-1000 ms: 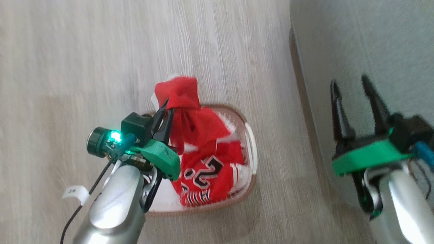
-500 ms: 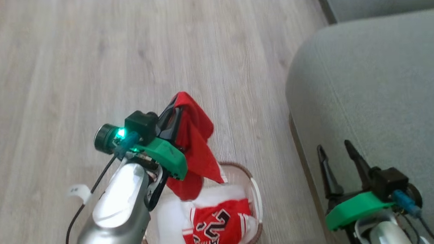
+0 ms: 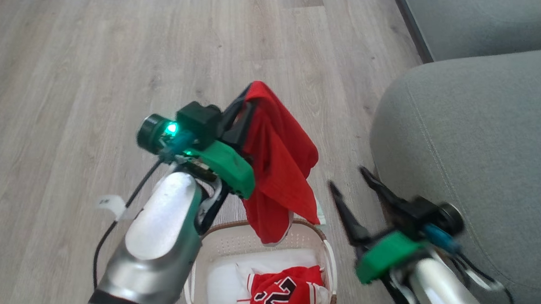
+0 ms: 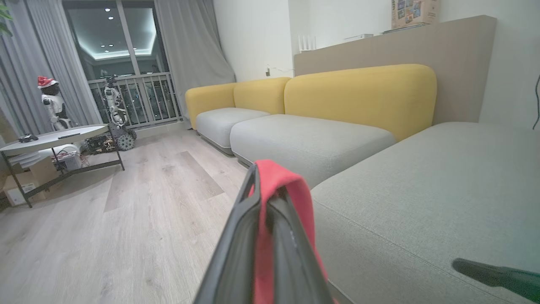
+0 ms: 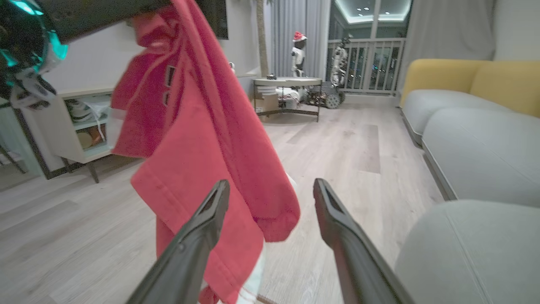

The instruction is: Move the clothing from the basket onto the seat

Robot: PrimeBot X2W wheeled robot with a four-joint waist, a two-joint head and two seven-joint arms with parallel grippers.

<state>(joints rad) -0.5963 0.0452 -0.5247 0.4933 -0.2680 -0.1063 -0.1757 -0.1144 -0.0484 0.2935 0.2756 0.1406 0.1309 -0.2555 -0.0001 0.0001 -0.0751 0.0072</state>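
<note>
Left gripper [image 3: 243,109]: raised over the wood floor [image 3: 92,86], jaws clamped tight on a fold of the plain garment [image 3: 280,169]. In the left wrist view [image 4: 270,190] the red cloth [image 4: 276,181] is pinched between the two dark fingers and drapes over one of them.

Plain garment: red, hanging free from that grip in loose folds. In the head view its lowest fold lies over the far rim of the basket [image 3: 220,248]; whether it touches the rim cannot be told.

Jersey [image 3: 280,291]: red, crumpled inside the basket with black white-outlined numerals facing up, partly cut off by the head view's bottom edge.

Basket: cream, perforated, standing on the floor between the two arms, near the seat [image 3: 477,140] but apart from it.

Seat: grey-green cushion with a rounded corner and stitched seam, to the robot's right; seen also in the wrist views [image 4: 422,190] [image 5: 464,245].

Right gripper [image 3: 347,176]: jaws spread wide, holding nothing, low between basket and seat. In its own view [image 5: 271,185] the plain garment [image 5: 202,126] hangs beyond the fingertips.

Background: yellow backrests [image 4: 358,93], round table [image 4: 55,137]
</note>
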